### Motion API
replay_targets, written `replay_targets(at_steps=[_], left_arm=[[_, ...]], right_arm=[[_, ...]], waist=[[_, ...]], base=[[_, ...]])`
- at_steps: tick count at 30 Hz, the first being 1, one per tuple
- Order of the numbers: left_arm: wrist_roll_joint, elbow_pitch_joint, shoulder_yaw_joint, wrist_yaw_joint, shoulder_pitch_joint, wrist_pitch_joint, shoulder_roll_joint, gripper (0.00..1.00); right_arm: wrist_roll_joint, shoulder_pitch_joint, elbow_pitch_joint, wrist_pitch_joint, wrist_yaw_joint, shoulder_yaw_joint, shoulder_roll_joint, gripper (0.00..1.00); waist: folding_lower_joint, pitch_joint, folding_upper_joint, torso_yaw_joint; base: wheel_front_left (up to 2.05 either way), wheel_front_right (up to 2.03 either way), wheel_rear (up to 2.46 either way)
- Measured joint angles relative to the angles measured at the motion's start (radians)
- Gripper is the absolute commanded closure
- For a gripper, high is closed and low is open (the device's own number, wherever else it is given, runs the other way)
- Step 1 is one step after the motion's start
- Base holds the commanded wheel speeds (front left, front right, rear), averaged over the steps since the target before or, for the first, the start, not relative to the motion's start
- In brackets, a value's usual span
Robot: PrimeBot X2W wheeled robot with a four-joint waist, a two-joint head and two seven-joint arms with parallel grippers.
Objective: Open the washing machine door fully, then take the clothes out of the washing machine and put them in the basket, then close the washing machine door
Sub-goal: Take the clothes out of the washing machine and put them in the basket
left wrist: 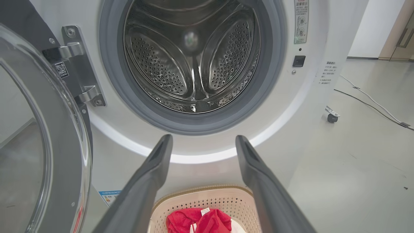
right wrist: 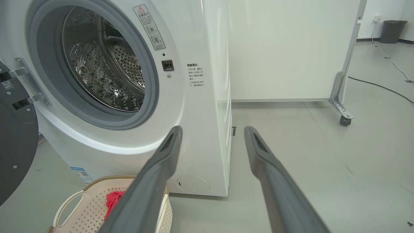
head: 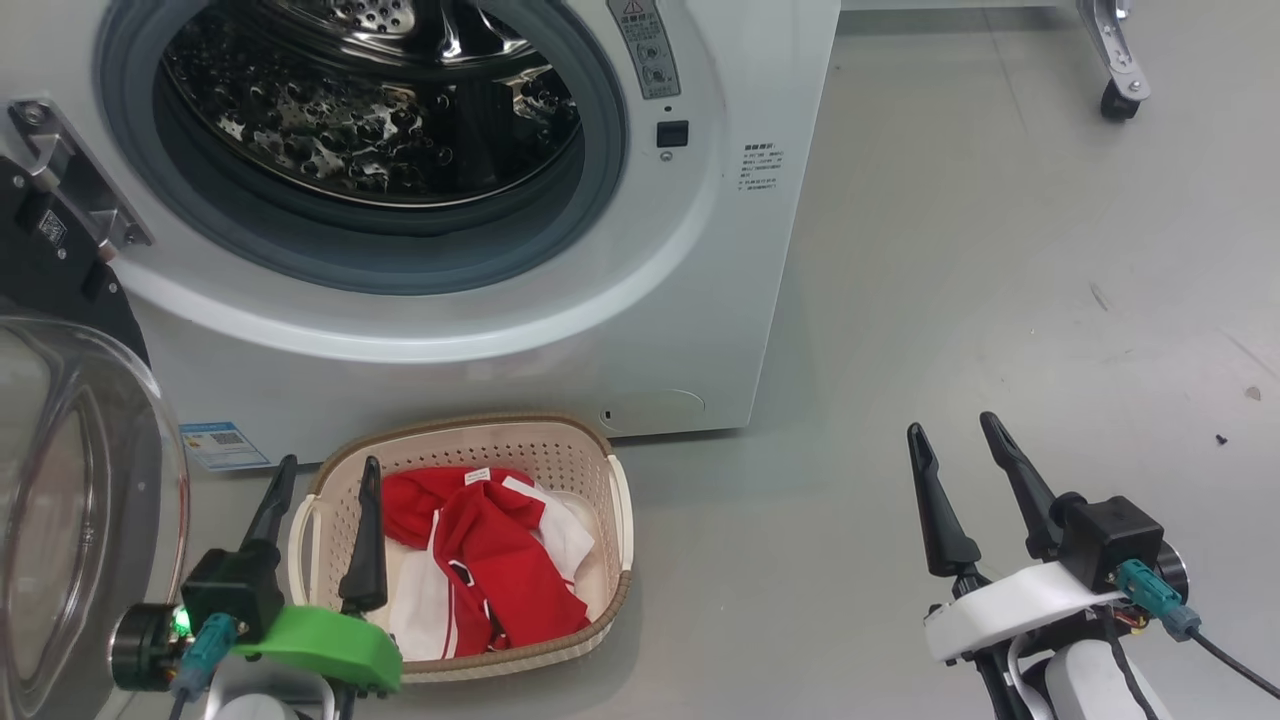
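The white washing machine (head: 700,250) stands open, its steel drum (left wrist: 194,61) bare inside. The washing machine door (head: 70,480) is swung wide at the left, glass bowl toward me, hanging on its hinge (left wrist: 77,64). Red and white clothes (head: 480,555) lie in the cream basket (head: 575,440) on the floor before the washer. My left gripper (head: 325,465) is open, its fingers over the basket's left side with nothing between them. At the lower right my right gripper (head: 955,425) hovers open over bare floor, well clear of the basket. The basket (right wrist: 81,207) and washer (right wrist: 200,106) also appear in the right wrist view.
Grey floor (head: 950,260) stretches to the right of the washer. A white panel on castors (right wrist: 343,119) stands behind it, with a cable (left wrist: 372,103) on the floor and a dark bin (right wrist: 392,30) far back. A blue label (head: 222,445) sits low on the washer front.
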Motion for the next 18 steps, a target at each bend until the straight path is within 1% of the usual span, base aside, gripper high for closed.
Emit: replay_targets(at_steps=[8, 18], left_arm=[[0.003, -0.047, -0.022, 0.012, 0.083, 0.000, 0.000, 0.00], [0.003, -0.109, -0.036, 0.022, 0.134, 0.000, 0.000, 0.00]], right_arm=[[-0.002, 0.047, 0.000, 0.000, -0.002, -0.007, 0.002, 0.00], [-0.010, 0.061, -0.008, 0.000, -0.003, -0.008, 0.002, 0.00]], waist=[[0.0000, -0.041, 0.0000, 0.004], [0.0000, -0.051, 0.0000, 0.003]], base=[[0.00, 0.00, 0.00], [0.00, 0.00, 0.00]])
